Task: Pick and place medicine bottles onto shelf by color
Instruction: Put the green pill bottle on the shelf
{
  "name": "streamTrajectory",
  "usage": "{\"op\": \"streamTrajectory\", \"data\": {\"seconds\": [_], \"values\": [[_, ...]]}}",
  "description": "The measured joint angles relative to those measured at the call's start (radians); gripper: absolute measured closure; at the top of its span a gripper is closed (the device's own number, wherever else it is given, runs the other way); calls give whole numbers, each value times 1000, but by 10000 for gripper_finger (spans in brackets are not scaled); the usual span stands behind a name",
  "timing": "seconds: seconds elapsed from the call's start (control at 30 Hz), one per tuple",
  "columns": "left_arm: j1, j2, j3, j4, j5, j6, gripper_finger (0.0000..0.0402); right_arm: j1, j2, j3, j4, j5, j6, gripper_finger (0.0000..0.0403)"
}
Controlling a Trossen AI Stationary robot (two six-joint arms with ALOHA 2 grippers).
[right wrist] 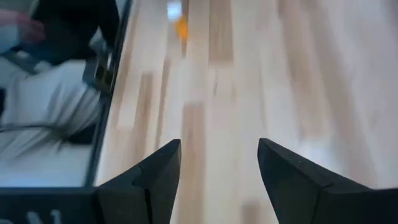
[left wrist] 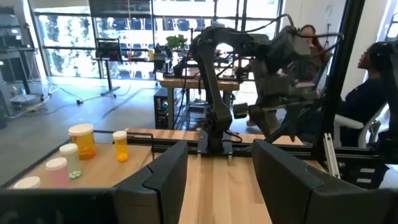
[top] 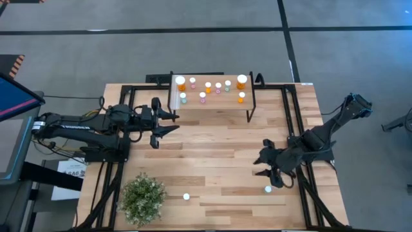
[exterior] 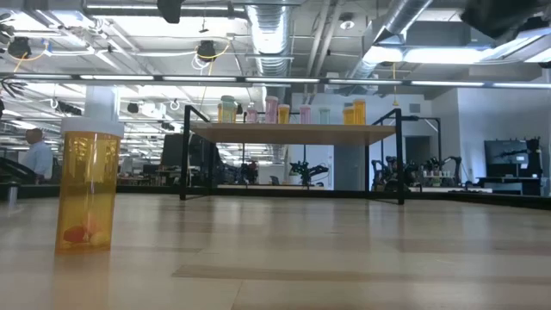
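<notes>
High view: bottles [top: 208, 87] on shelf [top: 212, 103] (nine)

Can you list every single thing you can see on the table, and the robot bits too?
shelf: one, light wood top and black legs, far edge of the table
orange bottles: four, two of them bigger, on the shelf
pink bottles: three, on the shelf
teal bottles: two, on the shelf
loose orange bottle: one, near the plant
loose bottle: one, looks teal, by the right gripper
plant: one, green, near left corner
left gripper: open, empty, by the shelf
right gripper: open, empty, right side
</notes>
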Motion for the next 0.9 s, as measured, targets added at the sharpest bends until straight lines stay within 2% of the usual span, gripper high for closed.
{"op": "streamTrajectory", "data": {"seconds": [0.1, 0.3, 0.67, 0.9], "values": [[0, -1, 0, 13, 0, -15, 232, 3, 0, 0, -76, -91, 123, 168], [-9, 0, 0, 3, 0, -32, 232, 60, 17, 0, -133, -107, 247, 168], [-25, 0, 0, 0, -6, -29, 232, 176, 202, 0, -117, -109, 293, 168], [-25, 0, 0, -2, -6, -32, 232, 213, 304, 0, -128, -158, 321, 168]]}}
